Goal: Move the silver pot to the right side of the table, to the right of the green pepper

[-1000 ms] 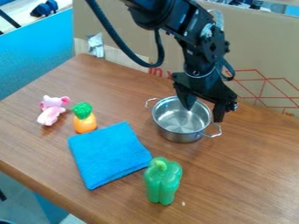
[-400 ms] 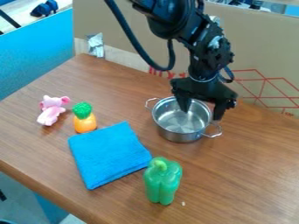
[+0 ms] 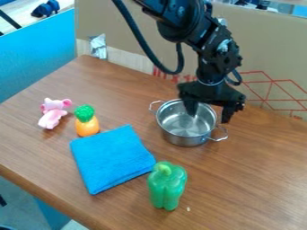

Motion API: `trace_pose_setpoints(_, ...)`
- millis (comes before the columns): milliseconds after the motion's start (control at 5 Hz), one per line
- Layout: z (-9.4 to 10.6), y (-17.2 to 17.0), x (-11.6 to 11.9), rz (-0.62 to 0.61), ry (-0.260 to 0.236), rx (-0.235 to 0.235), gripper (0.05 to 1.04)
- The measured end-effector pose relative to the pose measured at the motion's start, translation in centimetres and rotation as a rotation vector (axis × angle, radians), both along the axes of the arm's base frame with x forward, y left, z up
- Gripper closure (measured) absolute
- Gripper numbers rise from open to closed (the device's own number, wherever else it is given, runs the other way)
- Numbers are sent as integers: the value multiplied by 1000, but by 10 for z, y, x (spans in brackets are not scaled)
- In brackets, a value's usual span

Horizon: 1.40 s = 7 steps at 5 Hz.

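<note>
Steel pot (image 3: 183,139) sits beneath the wide-open, empty gripper (image 3: 208,113), whose fingers appear to straddle the rim; a centred, gentle squeeze should limit tipping.

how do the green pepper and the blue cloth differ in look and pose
The green pepper is rounded and glossy, while the blue cloth is matte with straight edges. The pepper stands upright; the cloth lies folded flat. Both rest on the wooden table.
</note>
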State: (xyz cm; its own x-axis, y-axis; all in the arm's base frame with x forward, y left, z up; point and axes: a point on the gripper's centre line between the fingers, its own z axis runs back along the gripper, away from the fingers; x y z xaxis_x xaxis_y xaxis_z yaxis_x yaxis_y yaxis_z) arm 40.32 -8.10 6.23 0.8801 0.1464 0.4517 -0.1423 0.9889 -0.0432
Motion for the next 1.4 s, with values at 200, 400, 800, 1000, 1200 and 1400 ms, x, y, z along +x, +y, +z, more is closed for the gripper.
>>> trace_pose_setpoints(200, -12, 2, 2, -4, 33, -31, 135)
trace_pose_setpoints(400, -13, 0, 4, -14, 29, -31, 418)
trace_pose_setpoints(800, -14, -5, 5, -59, 25, -17, 898)
trace_pose_setpoints(1000, -12, -3, 2, -93, 40, -7, 962)
trace_pose_setpoints(1200, -13, -8, -5, -58, 85, -10, 974)
trace_pose_setpoints(1400, -3, -17, -8, -99, 69, 15, 981)
